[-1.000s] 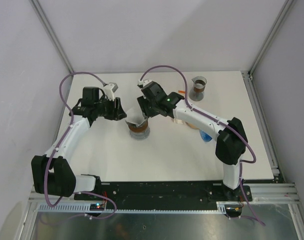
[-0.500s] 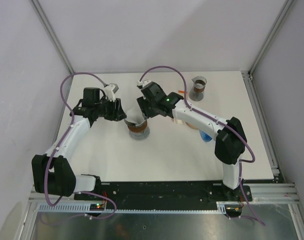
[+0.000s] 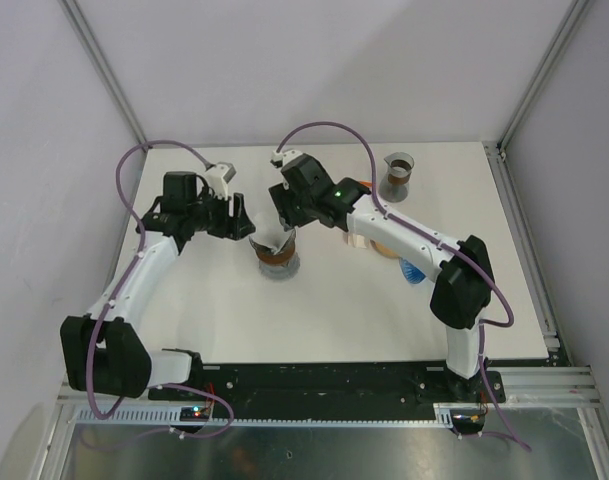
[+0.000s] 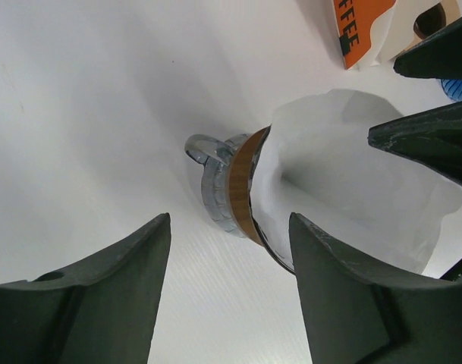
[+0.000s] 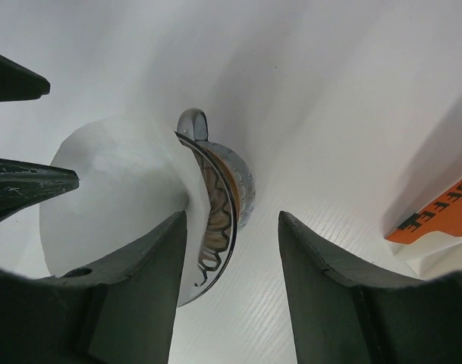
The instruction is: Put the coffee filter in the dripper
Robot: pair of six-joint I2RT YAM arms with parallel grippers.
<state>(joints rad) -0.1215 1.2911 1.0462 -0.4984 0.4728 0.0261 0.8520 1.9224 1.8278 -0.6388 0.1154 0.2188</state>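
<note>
- table (image 3: pixel 334 310): white, carries everything; no change from a second ago.
- right arm (image 3: pixel 424 245): reaches from the near right edge toward the middle; its wrist has lifted slightly, still at the dripper.
- left arm (image 3: pixel 134 280): bends along the left edge and points right at the dripper; it has backed off slightly since earlier.
- left hand (image 4: pixel 229 224): released, fingers spread wider than a second ago with nothing between them; it sits just left of the dripper without touching it.
- right hand (image 5: pixel 232 220): released, fingers apart and pinching nothing; it hovers on the far-right side of the dripper, higher than before.
- dripper (image 3: pixel 279 262): clear with a brown band, handle toward the far edge; stands mid-depth on the table, left of centre, same spot as before.
- coffee filter (image 3: pixel 271 240): white cone standing free in the dripper, its upper edge sticking out above the rim; neither hand touches it.
- beaker (image 3: pixel 397 178): upright near the far edge, right of middle, unmoved.
- orange packet (image 4: pixel 359 26): lies beyond the dripper, well apart from it.
</note>
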